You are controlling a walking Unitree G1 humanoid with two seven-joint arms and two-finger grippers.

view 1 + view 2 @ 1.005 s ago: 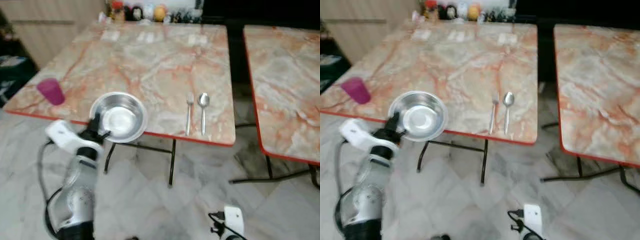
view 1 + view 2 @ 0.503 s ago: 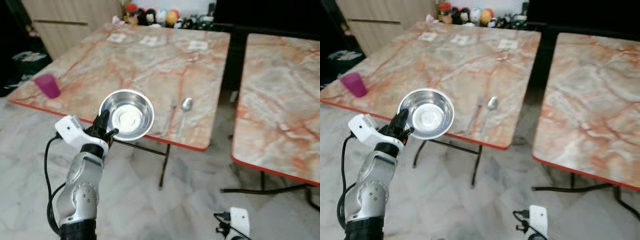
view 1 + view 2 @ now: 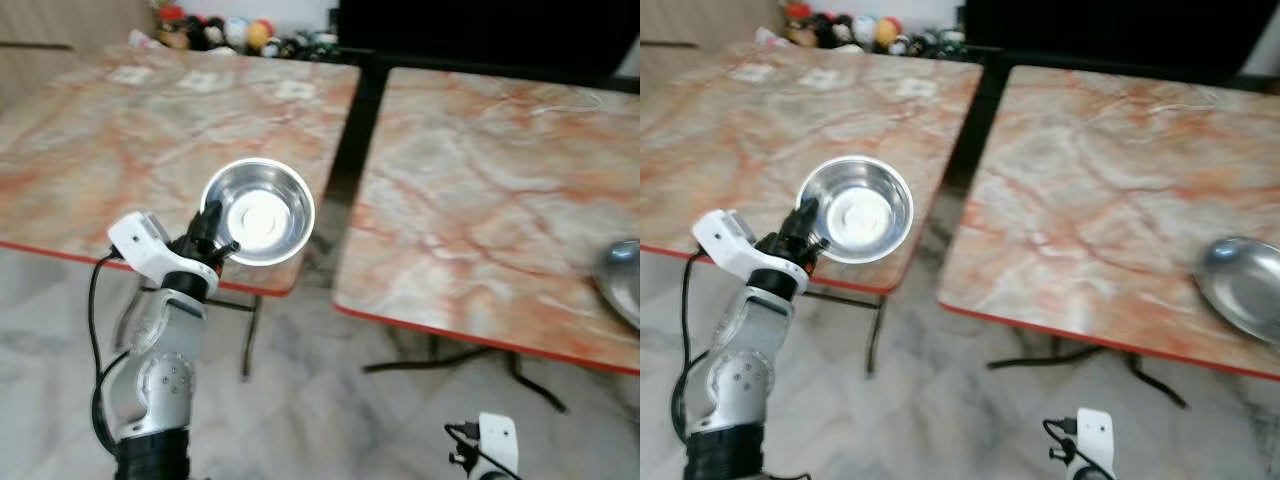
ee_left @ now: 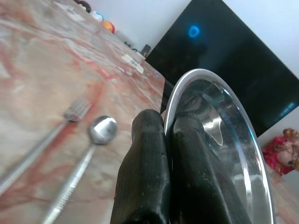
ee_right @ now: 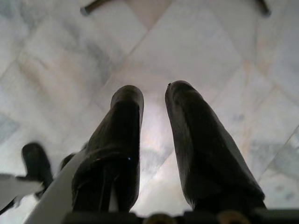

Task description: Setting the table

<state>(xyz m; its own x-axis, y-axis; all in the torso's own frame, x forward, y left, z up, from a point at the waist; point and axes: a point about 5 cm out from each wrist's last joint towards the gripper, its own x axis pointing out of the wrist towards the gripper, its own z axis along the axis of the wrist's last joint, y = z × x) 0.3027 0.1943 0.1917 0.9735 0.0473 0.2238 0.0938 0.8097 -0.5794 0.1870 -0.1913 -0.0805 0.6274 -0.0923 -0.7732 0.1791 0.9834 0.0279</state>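
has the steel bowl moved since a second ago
Yes. The left gripper holds the bowl lifted near the left table's corner by the gap; earlier it sat left of the fork.

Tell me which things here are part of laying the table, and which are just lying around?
Part of the job:
steel bowl, pinched by the left gripper
fork and spoon
second steel dish

Just lying about:
toys at the far edge
right gripper, idle above the floor
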